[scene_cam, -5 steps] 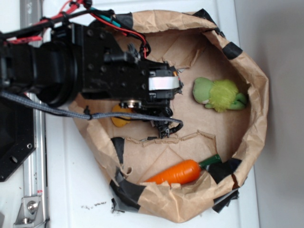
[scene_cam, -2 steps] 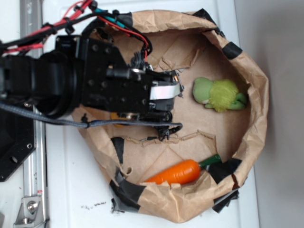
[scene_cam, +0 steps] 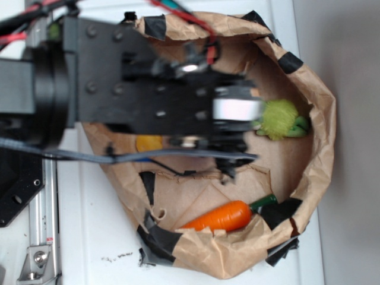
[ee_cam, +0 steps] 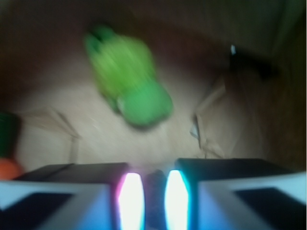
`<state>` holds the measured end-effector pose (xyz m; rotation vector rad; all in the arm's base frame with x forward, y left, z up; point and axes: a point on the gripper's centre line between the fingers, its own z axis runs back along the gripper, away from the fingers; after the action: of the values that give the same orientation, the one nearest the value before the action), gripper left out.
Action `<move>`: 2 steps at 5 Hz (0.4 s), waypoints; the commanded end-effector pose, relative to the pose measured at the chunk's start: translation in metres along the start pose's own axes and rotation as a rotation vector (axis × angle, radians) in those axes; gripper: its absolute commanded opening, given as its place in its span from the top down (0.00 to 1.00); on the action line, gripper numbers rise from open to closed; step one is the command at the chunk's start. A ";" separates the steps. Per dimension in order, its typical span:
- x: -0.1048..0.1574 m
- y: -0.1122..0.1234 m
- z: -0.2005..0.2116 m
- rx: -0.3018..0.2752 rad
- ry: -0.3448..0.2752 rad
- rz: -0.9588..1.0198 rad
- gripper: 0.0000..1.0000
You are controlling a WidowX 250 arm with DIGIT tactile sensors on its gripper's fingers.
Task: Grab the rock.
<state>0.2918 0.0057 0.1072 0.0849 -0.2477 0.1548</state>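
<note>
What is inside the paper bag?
Inside the bag lie a carrot, a green plush and a yellow toy, partly hidden. The arm covers much of the floor; no rock shows.

The exterior view is evenly bright, though the black arm [scene_cam: 148, 101] is smeared by motion blur. The wrist view is dim, soft throughout; the green toy [ee_cam: 129, 81] blurs, and the fingers [ee_cam: 132, 201] glare white.
</note>
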 end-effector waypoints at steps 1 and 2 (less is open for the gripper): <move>0.027 -0.025 0.029 0.061 -0.040 -0.051 1.00; 0.013 -0.006 0.022 0.088 0.000 0.067 0.00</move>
<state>0.2982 -0.0091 0.1140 0.1721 -0.1773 0.2068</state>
